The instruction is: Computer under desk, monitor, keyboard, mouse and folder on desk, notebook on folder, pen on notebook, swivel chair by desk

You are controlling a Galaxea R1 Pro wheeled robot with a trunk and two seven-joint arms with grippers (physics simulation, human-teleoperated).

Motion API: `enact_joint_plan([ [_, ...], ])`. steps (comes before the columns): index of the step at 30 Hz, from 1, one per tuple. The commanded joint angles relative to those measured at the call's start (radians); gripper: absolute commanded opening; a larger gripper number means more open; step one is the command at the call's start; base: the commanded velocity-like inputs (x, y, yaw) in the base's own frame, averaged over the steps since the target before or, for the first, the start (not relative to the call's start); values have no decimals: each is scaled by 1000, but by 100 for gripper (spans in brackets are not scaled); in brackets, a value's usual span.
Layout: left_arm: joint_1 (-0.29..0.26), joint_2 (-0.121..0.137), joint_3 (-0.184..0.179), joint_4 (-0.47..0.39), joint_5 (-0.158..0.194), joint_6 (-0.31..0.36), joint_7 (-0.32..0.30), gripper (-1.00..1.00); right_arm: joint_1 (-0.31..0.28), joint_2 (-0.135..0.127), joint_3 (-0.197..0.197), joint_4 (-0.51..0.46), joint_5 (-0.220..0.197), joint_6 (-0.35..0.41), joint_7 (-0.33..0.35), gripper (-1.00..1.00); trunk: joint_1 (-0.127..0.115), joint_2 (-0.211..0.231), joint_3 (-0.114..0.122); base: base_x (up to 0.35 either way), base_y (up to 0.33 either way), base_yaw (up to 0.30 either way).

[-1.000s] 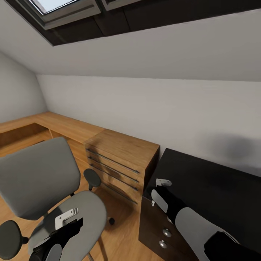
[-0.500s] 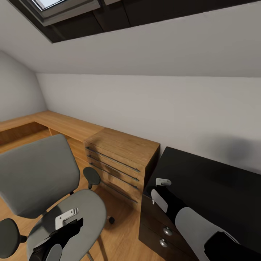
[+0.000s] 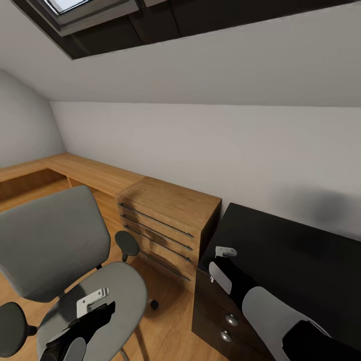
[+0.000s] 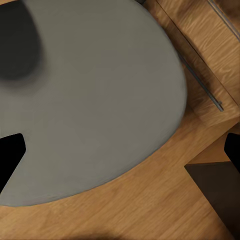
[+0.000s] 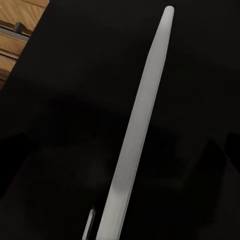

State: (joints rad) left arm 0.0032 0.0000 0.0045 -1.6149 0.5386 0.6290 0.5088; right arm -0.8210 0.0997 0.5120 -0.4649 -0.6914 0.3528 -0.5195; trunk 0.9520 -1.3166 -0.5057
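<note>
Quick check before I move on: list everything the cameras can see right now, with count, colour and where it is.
Swivel chair: one, grey seat and backrest with dark armrests, at the head view's lower left; nothing lies on its seat.
Wooden drawer unit: one, light wood with long bar handles, centre, against the wall.
Wooden desk: one, light wood, running along the wall to the left corner.
Black cabinet: one, black with round silver knobs, lower right.
Pen: one, pale grey, long, seen close in the right wrist view against the black top.
Skylight: one, top left in the sloped ceiling.
Left gripper: above the chair seat, open, empty.
Right gripper: over the black cabinet's edge; grip unclear.
</note>
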Motion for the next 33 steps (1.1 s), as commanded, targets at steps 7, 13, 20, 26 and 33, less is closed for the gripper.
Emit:
enact_joint_plan([
  [7, 0, 0, 0, -2, 11, 2, 8, 100, -1, -2, 6, 19, -10, 8, -8, 100, 0, 0, -1, 0, 0, 0],
  [13, 0, 0, 0, -2, 11, 2, 8, 100, -1, -2, 6, 20, -10, 8, -36, -100, 0, 0, -1, 0, 0, 0],
  [20, 0, 0, -1, -1, 11, 3, 8, 100, -1, -2, 6, 20, -10, 6, -51, -100, 0, 0, -1, 0, 0, 0],
  [26, 0, 0, -1, -1, 11, 3, 8, 100, -1, -2, 6, 19, -10, 6, -52, -100, 0, 0, -1, 0, 0, 0],
  [33, 0, 0, -1, 1, 11, 4, 9, 100, -1, -2, 9, 17, -9, 6, -53, -100, 0, 0, -1, 0, 0, 0],
])
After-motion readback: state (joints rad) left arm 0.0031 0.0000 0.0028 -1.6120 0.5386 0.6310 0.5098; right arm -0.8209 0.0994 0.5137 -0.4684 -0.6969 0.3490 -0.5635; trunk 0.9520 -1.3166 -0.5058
